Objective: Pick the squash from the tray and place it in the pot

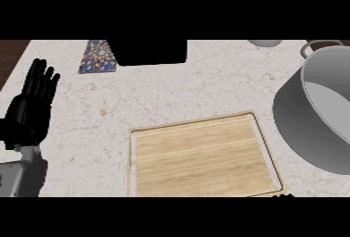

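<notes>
From my remote station, head view only. Nearest the lower edge: a sliver of black at the bottom right (284, 196), just beyond the tray's near right corner. I take it for the right robot hand, but too little shows; I cannot tell how its fingers stand.

Left side, low: grey forearm comes up from the lower left corner, ending in the left robot hand (28, 111). Fingers straight and slightly spread, pointing away from me, holding nothing. It sits over the worktop (205, 88) near the left edge, well apart from the tray.

Centre, near: wooden tray (205, 157), light grain, pale raised rim, lying flat on the speckled stone worktop. Its near edge runs out of view at the bottom. I see no squash on the visible part of the tray, nor anywhere else in this view; I cannot tell where it is.

Right, mid-distance: large grey pot (311, 125), cut off by the right edge, just beside the tray's right rim. Its inside wall shows pale; what it holds, if anything, is hidden from me. A loop handle (315, 45) shows at its far side.

Far edge: dark rectangular object (152, 52), a patterned multicoloured piece (96, 57) to its left, and part of a pale round thing (265, 42) at the top right.
</notes>
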`<state>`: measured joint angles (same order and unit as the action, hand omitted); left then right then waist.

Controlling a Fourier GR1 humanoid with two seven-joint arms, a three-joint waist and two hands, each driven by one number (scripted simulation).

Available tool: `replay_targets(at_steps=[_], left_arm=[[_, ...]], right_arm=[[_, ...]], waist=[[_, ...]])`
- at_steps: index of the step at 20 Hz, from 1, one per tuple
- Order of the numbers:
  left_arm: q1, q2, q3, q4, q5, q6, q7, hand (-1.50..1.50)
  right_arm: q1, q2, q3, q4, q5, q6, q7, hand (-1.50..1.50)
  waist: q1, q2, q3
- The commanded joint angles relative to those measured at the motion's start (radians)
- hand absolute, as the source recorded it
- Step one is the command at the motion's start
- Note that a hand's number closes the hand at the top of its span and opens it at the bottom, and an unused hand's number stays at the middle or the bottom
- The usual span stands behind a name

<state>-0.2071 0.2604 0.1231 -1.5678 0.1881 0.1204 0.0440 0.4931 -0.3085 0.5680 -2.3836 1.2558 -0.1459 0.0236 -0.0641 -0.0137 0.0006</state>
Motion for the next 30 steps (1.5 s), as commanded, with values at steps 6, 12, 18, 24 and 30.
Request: replay_targets(at_steps=[6,12,18,24,30], left_arm=[[-0.028,-0.040,-0.041,-0.007,-0.025,0.016,-0.010,0.00],[-0.035,-0.038,-0.040,0.009,-0.033,0.016,-0.011,0.00],[-0.047,-0.038,-0.054,-0.013,-0.034,0.012,0.019,0.00],[-0.048,-0.047,-0.047,-0.002,-0.027,0.004,-0.002,0.00],[-0.098,-0.069,-0.059,0.047,-0.052,0.023,0.006,0.00]], right_arm=[[0.103,-0.073,-0.354,-0.222,-0.266,-0.040,0.035,1.50],[0.009,-0.124,-0.593,-0.007,-0.419,-0.030,-0.014,1.50],[-0.155,-0.223,-0.877,0.247,-0.724,0.027,-0.100,1.50],[-0.339,-0.386,-1.045,0.699,-0.948,0.122,-0.379,1.50],[-0.598,-0.437,-0.986,1.137,-0.854,0.092,-0.562,1.50]], waist=[[0.033,0.013,0.001],[0.046,0.016,0.003],[0.060,0.014,0.003],[0.077,0.017,0.002],[0.084,0.019,0.001]])
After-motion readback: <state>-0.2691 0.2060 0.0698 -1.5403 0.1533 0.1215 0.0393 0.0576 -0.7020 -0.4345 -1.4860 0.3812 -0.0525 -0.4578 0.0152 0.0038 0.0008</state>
